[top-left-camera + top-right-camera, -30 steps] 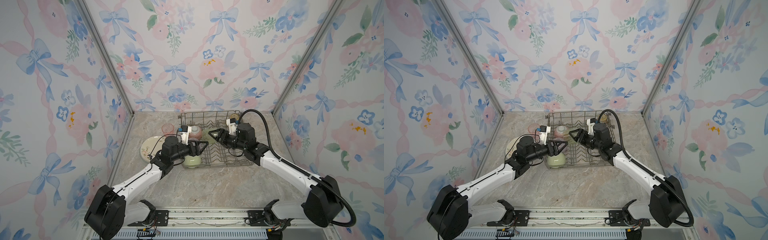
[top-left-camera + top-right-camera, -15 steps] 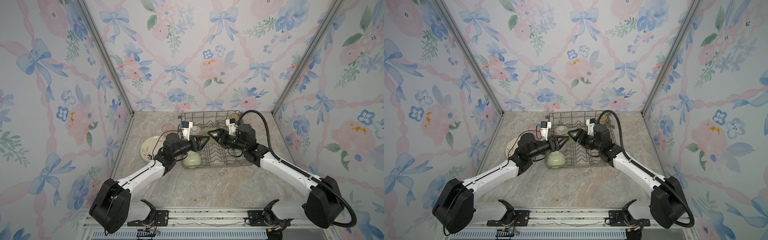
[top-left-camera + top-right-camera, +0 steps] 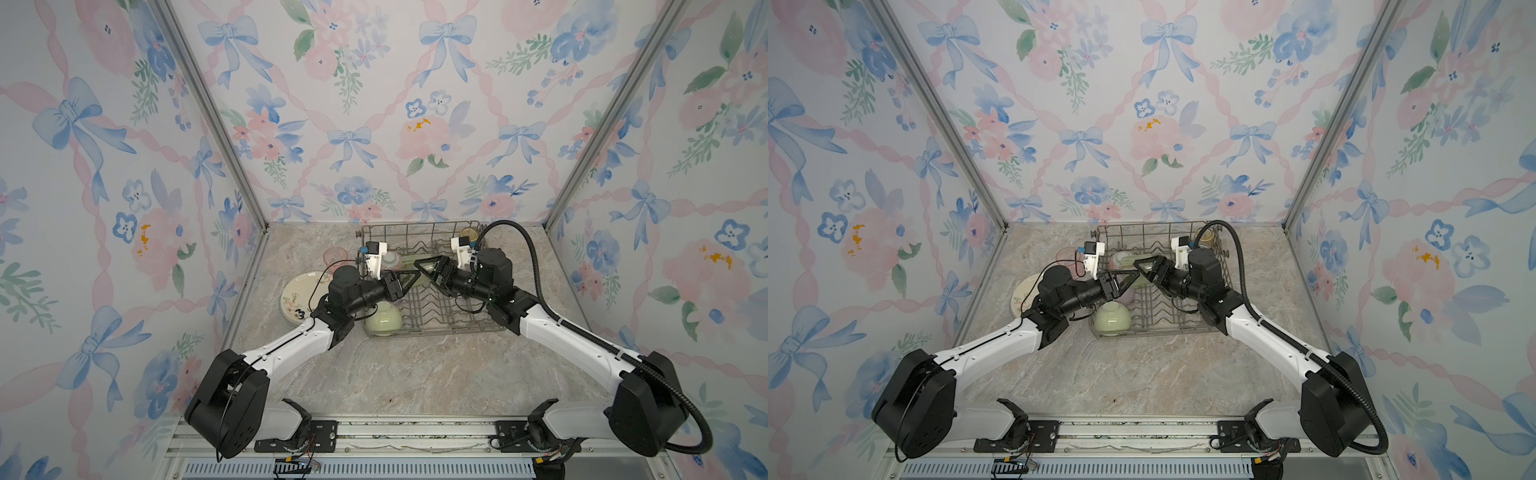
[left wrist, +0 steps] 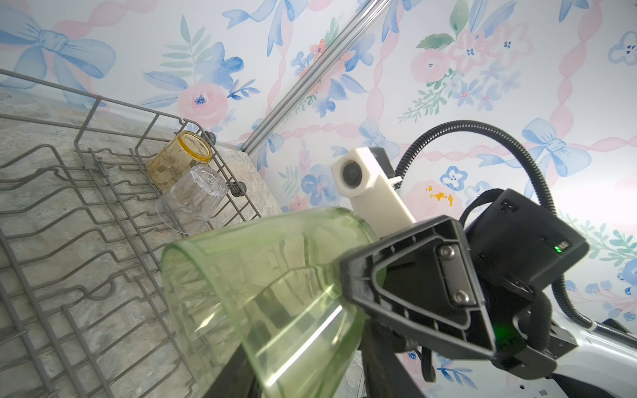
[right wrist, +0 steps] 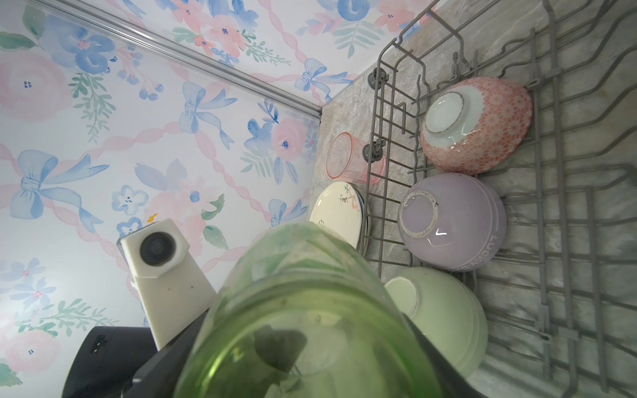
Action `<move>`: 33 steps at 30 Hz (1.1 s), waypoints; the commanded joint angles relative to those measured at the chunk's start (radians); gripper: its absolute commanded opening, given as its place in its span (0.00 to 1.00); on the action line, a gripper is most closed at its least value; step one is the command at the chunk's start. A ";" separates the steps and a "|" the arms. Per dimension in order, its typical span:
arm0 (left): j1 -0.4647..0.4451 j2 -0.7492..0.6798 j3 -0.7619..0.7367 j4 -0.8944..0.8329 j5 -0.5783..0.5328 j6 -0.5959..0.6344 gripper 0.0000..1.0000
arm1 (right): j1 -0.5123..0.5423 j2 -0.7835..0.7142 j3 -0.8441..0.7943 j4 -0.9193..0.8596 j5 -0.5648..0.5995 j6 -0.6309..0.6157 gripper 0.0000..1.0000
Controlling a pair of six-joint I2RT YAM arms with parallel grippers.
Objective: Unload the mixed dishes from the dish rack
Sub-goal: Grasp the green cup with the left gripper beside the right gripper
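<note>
- Green tumbler (image 4: 262, 293): tilted, in the air above the dish rack (image 3: 415, 226), between both claws.
- Right claw (image 4: 358, 275): clamped on one end of the tumbler.
- Left claw (image 3: 405, 280): at the other end; I cannot tell whether it grips.
- Risk, as I judge it: freeing the right claw before the left bites would drop the tumbler onto the lilac bowl (image 5: 451, 220) or the rack tines beneath.

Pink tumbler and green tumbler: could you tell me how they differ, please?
The pink tumbler stands mouth up on the table beside the dish rack; the green tumbler lies sideways in the air above the rack. The pink tumbler is untouched; the green tumbler is held by the right gripper. Both are translucent.
</note>
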 commanded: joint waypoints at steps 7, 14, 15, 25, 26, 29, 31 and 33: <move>0.005 0.021 0.026 0.021 -0.007 0.012 0.33 | 0.010 0.023 -0.029 0.167 -0.087 0.086 0.52; 0.005 0.033 0.023 0.021 -0.019 0.013 0.00 | 0.011 0.012 -0.031 0.144 -0.073 0.070 0.51; 0.006 0.035 0.024 0.020 -0.019 0.013 0.00 | 0.011 0.009 -0.030 0.129 -0.067 0.061 0.51; 0.007 0.033 0.018 0.014 -0.027 0.022 0.00 | 0.011 -0.025 -0.031 0.048 -0.015 0.008 0.66; 0.007 0.028 0.019 0.006 -0.030 0.027 0.00 | 0.011 -0.032 -0.030 0.026 0.000 0.001 0.72; 0.005 0.007 0.025 -0.051 -0.061 0.059 0.00 | 0.011 -0.058 -0.019 -0.040 0.044 -0.037 0.88; 0.003 -0.007 0.035 -0.110 -0.093 0.090 0.00 | 0.011 -0.075 -0.013 -0.073 0.068 -0.055 0.94; 0.000 -0.020 0.049 -0.162 -0.124 0.120 0.00 | 0.011 -0.090 -0.009 -0.106 0.100 -0.071 0.98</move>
